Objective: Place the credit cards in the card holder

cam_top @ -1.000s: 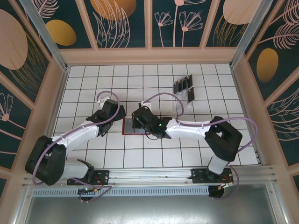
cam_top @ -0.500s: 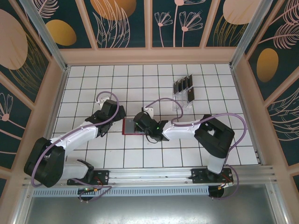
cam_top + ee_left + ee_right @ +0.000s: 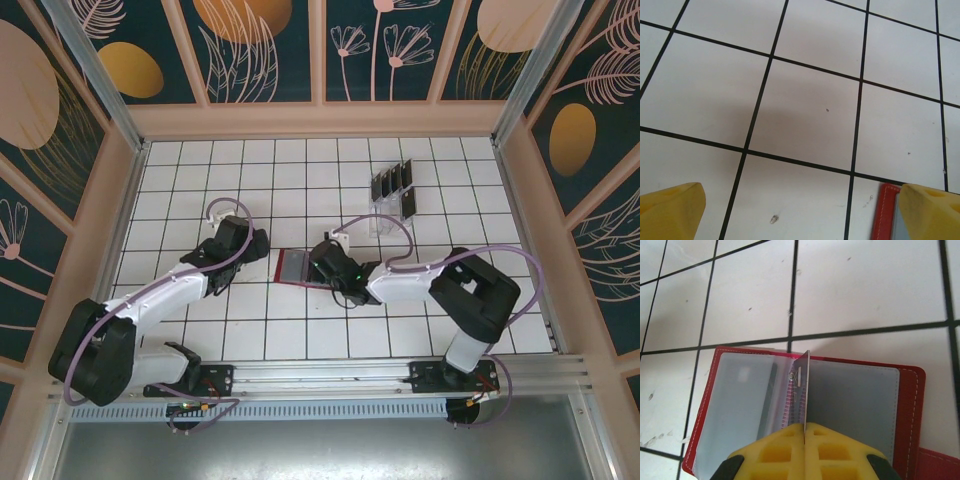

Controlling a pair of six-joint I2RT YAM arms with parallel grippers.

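On the left we see the left gripper [image 3: 258, 243] low over the tiled table [image 3: 200, 180], its yellow fingertips [image 3: 671, 210] spread wide with nothing between them. Just to its right the red card holder [image 3: 278, 266] lies open and flat. At the holder's near edge we find the right gripper [image 3: 804, 432] pressed together on a credit card [image 3: 803, 390] that stands on edge over the middle fold. Farther right, well apart, black cards [image 3: 392, 183] sit in a clear rack [image 3: 382, 223].
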